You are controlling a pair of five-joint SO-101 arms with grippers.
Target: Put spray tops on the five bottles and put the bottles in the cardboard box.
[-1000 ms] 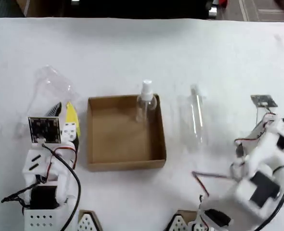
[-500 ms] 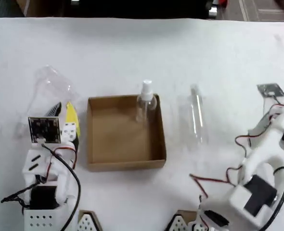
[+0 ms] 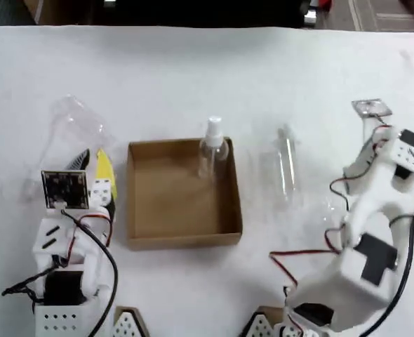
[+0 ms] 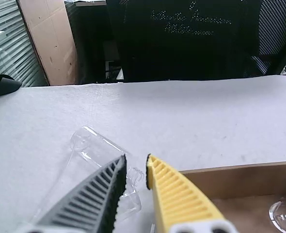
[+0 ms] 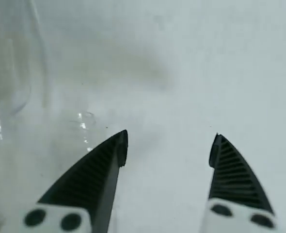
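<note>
Writing on the dark chair past the left pincer cannot be read. That pincer is opened a crack, with a clear bottle just ahead and the cardboard box beside it. The right pincer is spread wide over the white table.

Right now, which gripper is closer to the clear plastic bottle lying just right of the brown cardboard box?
Right. The right gripper is near the clear plastic bottle, on its far side from the brown cardboard box. The left gripper sits beyond the box's opposite side.
</note>
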